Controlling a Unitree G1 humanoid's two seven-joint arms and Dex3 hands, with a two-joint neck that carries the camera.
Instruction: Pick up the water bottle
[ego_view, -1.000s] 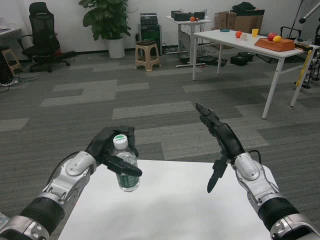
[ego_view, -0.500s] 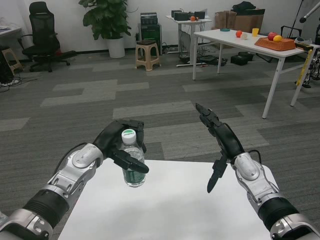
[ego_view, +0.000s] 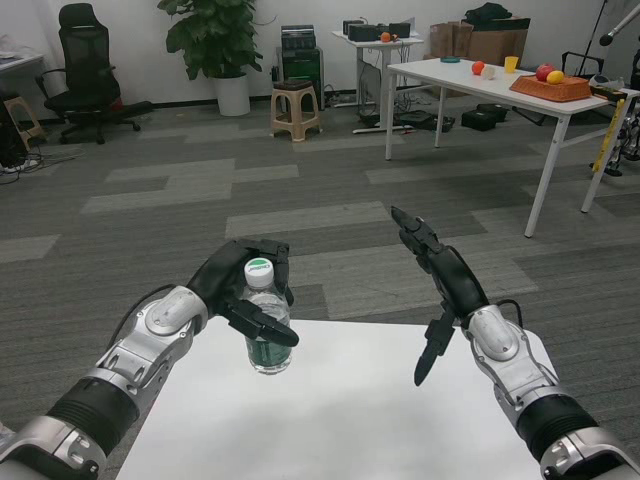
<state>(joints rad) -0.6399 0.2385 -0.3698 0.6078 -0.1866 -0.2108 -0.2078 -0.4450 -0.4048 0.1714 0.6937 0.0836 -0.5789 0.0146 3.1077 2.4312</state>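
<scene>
- My left hand (ego_view: 243, 287) is wrapped around the water bottle (ego_view: 265, 322). Its black fingers curl behind the bottle's upper part and one finger lies across the front, around the middle.
- The water bottle is clear plastic with a white cap and a green label at its lower half. It stands upright near the far left edge of the white table (ego_view: 350, 420). Whether its base touches the tabletop or is just above it, I cannot tell.
- My left forearm, silver with a black cuff, reaches in from the lower left corner toward the bottle.
- My right hand (ego_view: 438, 285) is raised over the far right part of the table, well apart from the bottle. It holds nothing; its fingers are spread, some pointing up and away, one pointing down toward the tabletop.
- Beyond my table lies grey carpet in lighter and darker strips.
- At the upper right stands a second white table (ego_view: 470, 80) carrying an orange tray (ego_view: 549, 90) with round red and yellow fruit, and a yellow cup (ego_view: 511, 65).
- Along the back wall are a black office chair (ego_view: 85, 65) at the left, a large potted plant (ego_view: 218, 45), and a small tan stool (ego_view: 295, 108).
</scene>
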